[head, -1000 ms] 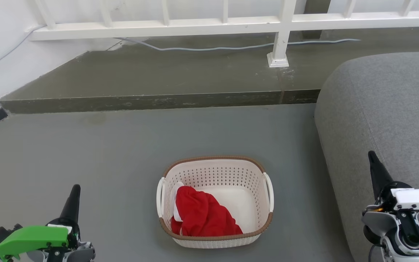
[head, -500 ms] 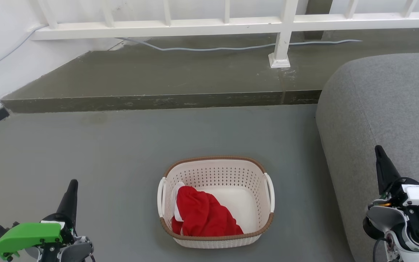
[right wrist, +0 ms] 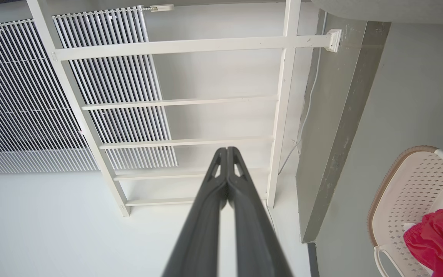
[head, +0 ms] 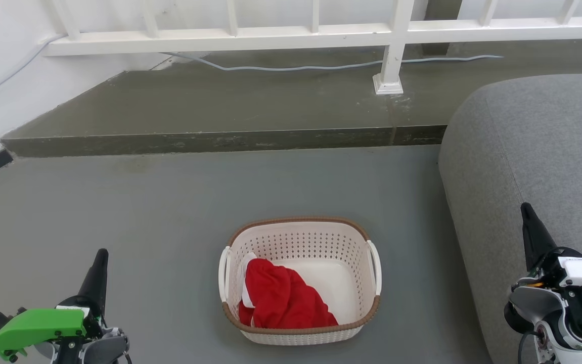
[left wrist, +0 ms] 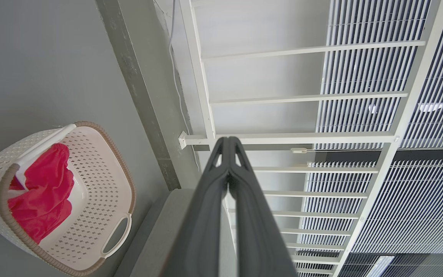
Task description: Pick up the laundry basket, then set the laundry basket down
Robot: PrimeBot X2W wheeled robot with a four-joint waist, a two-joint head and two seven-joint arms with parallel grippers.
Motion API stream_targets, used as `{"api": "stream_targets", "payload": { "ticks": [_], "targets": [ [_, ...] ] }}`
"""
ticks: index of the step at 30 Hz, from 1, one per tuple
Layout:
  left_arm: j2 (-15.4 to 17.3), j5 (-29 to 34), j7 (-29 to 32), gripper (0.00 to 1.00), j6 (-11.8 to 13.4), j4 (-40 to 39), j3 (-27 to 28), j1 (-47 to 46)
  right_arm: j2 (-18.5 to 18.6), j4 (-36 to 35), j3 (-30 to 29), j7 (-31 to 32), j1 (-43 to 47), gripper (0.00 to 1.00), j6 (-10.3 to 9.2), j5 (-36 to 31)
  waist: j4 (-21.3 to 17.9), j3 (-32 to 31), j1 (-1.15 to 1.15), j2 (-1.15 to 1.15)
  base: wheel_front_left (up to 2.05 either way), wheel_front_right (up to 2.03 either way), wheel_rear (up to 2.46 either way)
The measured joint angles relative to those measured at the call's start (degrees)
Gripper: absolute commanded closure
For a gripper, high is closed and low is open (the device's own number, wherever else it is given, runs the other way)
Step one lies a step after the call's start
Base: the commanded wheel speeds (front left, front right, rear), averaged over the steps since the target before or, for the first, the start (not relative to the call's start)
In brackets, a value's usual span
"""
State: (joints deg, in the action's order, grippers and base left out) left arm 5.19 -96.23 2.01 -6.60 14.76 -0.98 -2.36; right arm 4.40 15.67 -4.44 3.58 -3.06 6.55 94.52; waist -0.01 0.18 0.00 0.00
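The cream-white laundry basket [head: 301,242] with a brown rim stands on the grey floor, low in the middle of the head view. A red cloth [head: 280,298] lies inside it. The basket [left wrist: 102,173] also appears at the lower left of the left wrist view, and the basket [right wrist: 406,188] at the lower right of the right wrist view. My left gripper [head: 99,263] is shut with nothing in it, well to the basket's left. On the other side, in front of the sofa, my right gripper [head: 527,215] is shut and holds nothing. Their fingertips [left wrist: 228,144] [right wrist: 227,154] press together.
A grey sofa [head: 543,151] fills the right side, close to the basket. A raised concrete step [head: 220,139] crosses behind, with a white railing [head: 392,45] and a loose cable [head: 296,65] on it. A white wall stands at the left.
Since a second ago the head camera shifted slightly and both grippers shifted a little in the picture; over the last half second nothing visibly moved. The basket stays put.
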Motion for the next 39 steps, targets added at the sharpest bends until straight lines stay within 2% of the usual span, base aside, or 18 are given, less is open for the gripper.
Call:
{"api": "stream_targets", "payload": {
  "ticks": [39],
  "targets": [
    [0.0, 0.0, 0.0, 1.00, -0.4, 1.0, 0.4, -0.1, -0.1, 0.4, -0.2, 0.0, 0.0, 1.00, 0.00, 0.0, 0.0, 0.0, 0.00, 0.00, 0.00, 0.00, 0.00]
  ]
}}
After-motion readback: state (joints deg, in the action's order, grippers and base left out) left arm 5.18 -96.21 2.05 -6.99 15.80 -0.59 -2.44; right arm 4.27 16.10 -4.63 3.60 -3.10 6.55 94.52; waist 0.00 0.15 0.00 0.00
